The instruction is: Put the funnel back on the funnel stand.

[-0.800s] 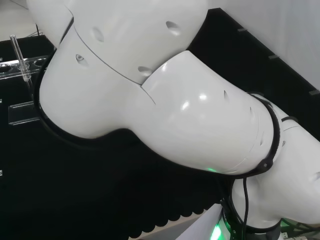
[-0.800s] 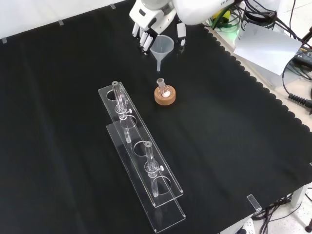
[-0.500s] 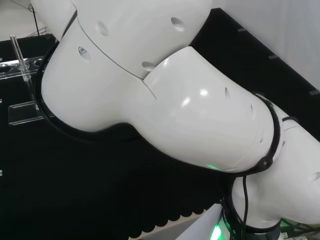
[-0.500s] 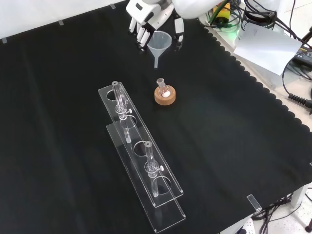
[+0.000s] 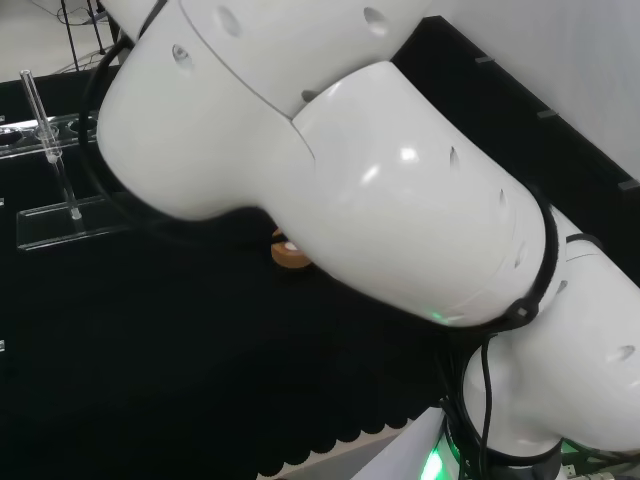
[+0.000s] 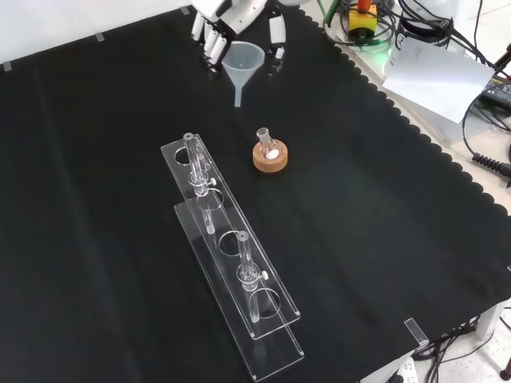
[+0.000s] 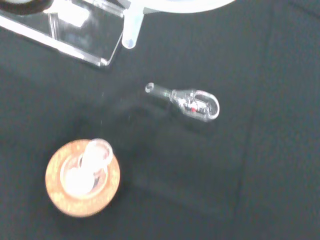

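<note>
My hand (image 6: 231, 24) pinches the funnel (image 6: 242, 62), lifted near the cloth's (image 6: 96, 159) far edge. Funnel stand (image 6: 231, 263) not reached; carry and seating remain.

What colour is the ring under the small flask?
Cork brown, the cork ring; clearest in the front view.

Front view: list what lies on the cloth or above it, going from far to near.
hand holding the funnel → flask on its cork ring → clear funnel stand

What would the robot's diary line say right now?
hand: shut on funnel | funnel: lifted, upright | stand: waiting | flask: on cork ring
</note>
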You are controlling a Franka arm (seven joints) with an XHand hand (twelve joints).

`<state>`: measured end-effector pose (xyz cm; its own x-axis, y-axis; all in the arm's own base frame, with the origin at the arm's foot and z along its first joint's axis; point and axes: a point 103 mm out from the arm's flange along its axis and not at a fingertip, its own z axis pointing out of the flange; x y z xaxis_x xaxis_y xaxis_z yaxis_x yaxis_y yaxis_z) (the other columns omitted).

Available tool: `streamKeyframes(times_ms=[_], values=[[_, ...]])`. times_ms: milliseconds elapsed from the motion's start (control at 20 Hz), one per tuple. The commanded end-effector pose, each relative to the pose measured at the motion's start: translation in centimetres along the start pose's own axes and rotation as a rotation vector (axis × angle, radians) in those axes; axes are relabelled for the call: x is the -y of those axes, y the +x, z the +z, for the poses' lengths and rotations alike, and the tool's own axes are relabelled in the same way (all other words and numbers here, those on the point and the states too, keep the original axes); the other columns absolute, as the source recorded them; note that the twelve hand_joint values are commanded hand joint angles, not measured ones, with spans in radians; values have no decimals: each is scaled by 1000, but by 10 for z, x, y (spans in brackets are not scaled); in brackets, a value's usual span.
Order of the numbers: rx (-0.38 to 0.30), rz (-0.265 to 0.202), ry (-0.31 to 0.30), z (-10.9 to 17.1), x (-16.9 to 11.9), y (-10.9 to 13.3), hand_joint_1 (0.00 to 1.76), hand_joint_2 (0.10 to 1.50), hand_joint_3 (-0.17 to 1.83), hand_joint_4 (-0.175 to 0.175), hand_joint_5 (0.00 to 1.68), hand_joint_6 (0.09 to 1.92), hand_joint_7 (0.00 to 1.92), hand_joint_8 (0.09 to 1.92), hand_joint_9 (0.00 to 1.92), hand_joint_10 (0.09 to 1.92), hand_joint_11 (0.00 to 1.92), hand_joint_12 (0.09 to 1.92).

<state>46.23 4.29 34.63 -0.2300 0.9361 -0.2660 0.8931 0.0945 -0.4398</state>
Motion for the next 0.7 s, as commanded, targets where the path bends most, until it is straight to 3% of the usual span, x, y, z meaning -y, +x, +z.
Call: streamKeyframes(times_ms=[50, 350, 700], values=[[-46, -8, -56, -37, -23, -8, 759, 718, 554, 3, 826, 842, 779, 647, 1177, 454, 701, 1210], [-53, -36, -78, -62, -48, -7, 758, 719, 557, -1, 825, 847, 778, 651, 1177, 457, 711, 1205], [-66, -65, -74, -68, -78, -2, 759, 720, 560, -8, 823, 852, 777, 656, 1178, 458, 721, 1191]])
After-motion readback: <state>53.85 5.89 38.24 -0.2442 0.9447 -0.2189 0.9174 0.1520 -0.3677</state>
